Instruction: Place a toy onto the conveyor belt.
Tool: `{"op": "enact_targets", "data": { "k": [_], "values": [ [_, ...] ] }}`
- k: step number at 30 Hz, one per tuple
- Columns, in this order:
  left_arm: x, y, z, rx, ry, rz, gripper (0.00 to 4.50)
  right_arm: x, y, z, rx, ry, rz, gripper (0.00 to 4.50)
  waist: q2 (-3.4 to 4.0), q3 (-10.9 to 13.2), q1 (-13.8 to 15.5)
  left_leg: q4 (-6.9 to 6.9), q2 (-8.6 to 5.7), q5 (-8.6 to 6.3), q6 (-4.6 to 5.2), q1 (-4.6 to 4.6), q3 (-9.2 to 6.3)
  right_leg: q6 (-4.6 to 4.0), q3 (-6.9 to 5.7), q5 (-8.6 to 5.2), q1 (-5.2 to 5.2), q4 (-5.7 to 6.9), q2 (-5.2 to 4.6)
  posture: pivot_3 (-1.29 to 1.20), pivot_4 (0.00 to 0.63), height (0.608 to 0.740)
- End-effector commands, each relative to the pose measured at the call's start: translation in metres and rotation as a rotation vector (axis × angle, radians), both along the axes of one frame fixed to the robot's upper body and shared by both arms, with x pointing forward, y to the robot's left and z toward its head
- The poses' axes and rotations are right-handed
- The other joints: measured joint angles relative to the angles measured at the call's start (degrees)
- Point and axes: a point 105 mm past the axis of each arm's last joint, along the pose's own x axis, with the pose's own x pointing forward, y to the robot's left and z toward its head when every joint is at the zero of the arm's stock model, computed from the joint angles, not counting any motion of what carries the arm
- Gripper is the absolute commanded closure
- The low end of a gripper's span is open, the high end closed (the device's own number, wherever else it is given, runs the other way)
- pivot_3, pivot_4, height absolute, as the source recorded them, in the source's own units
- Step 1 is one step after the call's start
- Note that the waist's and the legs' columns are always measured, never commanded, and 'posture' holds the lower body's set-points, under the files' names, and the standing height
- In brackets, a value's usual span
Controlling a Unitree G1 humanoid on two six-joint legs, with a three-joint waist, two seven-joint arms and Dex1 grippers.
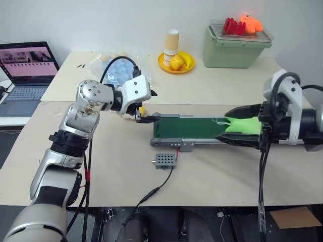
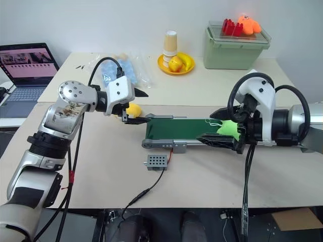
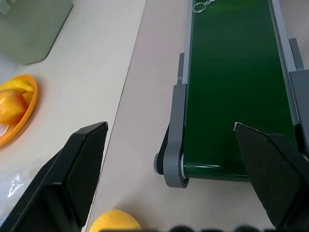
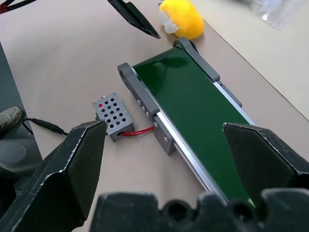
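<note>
The conveyor belt (image 1: 189,126) is lying mid-frame on the bench (image 1: 116,171), a green toy (image 1: 245,126) resting at its right end. Both end effectors, left (image 1: 144,113) and right (image 2: 214,126), are standing released, grasping nothing; a yellow toy (image 4: 181,17) is lying near the left one.

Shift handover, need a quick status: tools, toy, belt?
Left tool open, empty, at belt's end. Right tool open, straddling the conveyor belt. Green toy on belt between right fingers. Yellow toy on table off belt's end.

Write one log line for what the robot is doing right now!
left gripper: open, empty | right gripper: open | green toy: on conveyor belt | yellow toy: on table
</note>
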Motion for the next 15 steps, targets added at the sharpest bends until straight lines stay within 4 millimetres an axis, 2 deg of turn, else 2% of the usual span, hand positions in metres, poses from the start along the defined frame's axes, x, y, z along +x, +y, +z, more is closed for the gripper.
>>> {"op": "enact_targets", "data": {
  "k": [1,6,12,15],
  "values": [
    [-0.003,-0.001,0.015,-0.015,-0.054,-0.014,0.03,0.0,0.001,0.013,0.002,-0.069,0.007,0.0,0.0,0.0,0.0,0.0,0.0,0.0,0.0,0.0,0.0,0.0,0.0,0.0,0.0,0.0,0.0,0.0,0.15,0.734],
    [0.009,0.013,0.019,-0.028,-0.064,0.072,0.03,0.006,-0.002,0.014,0.009,-0.089,-0.021,0.0,0.0,0.0,-0.02,0.01,0.0,0.0,0.0,0.01,0.01,0.0,0.0,0.0,0.0,0.0,0.0,0.0,0.15,0.734],
    [0.053,0.068,0.017,-0.091,-0.039,0.439,0.03,0.009,0.0,0.014,0.013,-0.095,-0.022,0.0,0.0,0.0,-0.14,0.0,0.0,0.0,0.0,0.02,0.02,0.01,0.01,0.0,0.0,0.01,0.01,0.0,0.15,0.734],
    [0.064,0.084,0.014,-0.148,-0.005,0.554,0.03,0.01,0.001,0.014,0.013,-0.1,-0.025,0.0,0.0,0.0,-0.1,0.0,0.0,0.0,0.0,-0.01,0.03,0.05,0.0,0.03,0.0,0.03,0.01,0.0,0.15,0.734]
  ]
}}
